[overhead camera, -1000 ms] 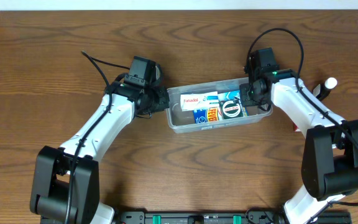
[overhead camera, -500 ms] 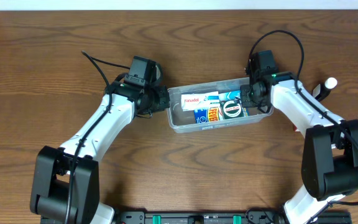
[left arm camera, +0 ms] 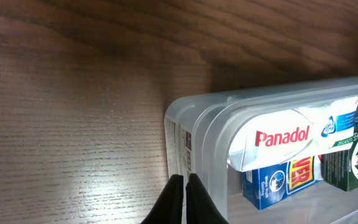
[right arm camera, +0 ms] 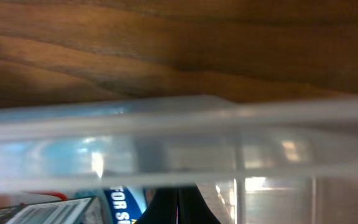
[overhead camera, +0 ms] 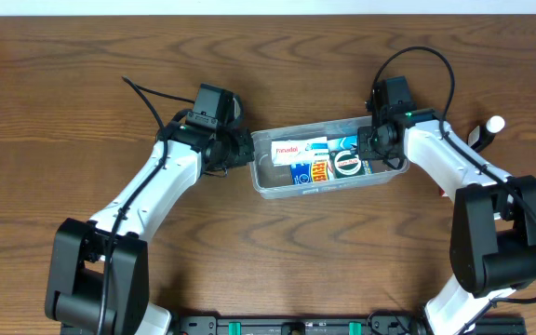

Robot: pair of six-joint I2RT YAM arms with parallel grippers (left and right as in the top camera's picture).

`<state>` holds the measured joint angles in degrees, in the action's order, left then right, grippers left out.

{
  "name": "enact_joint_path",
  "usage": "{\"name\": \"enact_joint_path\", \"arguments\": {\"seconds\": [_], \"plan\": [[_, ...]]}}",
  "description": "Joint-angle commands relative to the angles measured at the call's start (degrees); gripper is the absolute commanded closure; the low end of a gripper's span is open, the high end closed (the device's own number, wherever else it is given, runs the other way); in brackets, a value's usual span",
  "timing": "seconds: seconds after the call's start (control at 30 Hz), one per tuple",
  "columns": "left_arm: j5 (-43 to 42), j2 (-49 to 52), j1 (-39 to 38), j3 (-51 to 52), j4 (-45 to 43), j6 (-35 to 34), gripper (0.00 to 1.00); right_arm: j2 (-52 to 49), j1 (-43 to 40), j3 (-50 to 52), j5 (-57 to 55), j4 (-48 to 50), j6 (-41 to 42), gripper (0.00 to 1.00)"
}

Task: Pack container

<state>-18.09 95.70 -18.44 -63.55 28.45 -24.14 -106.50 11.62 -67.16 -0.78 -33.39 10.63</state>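
**Tub looked packed; only the left arm had it by an end**

From where I stood, the container (overhead camera: 328,188) sat at the middle of the wooden table (overhead camera: 82,56), lying lengthwise between the two arms. It was already loaded. A white Panadol box (overhead camera: 287,149) lay at its left end, a small blue box (overhead camera: 298,173) just in front of that, and a green Zam-Buk pack (overhead camera: 347,163) further right, all packed close together below the rim. Nothing stuck up above the edge that I could see.

The left gripper (overhead camera: 247,154) was at the tub's left end wall. In its wrist view the fingers (left arm camera: 174,199) were pinched nearly together right at that wall, so I took it to be clamped on the plastic there. The right gripper (overhead camera: 372,147) was at the far right corner. Its own view was blurred and filled by the rim, but the fingers (right arm camera: 166,208) were drawn tight with only a sliver between them, apparently shut on nothing inside the tub.

My reading was that the filling was done, or nearly so. I saw no loose boxes on the open table. A white-tipped object (overhead camera: 496,123) lay beyond the right arm, and I could not tell what it was or whether it belonged in the tub. I saw no lid. What seemed left was shifting or settling the tub and letting go.
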Motion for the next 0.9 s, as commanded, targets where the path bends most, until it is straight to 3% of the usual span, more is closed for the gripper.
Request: {"name": "enact_joint_path", "arguments": {"seconds": [0.0,0.87], "plan": [[-0.9,-0.2,0.0,0.3,0.1,0.5,0.94,-1.4,0.5,0.5,5.8,0.1,1.4,0.99],[-0.9,-0.2,0.0,0.3,0.6,0.5,0.94,-1.4,0.5,0.5,11.7,-2.1,1.3,0.99]]}}
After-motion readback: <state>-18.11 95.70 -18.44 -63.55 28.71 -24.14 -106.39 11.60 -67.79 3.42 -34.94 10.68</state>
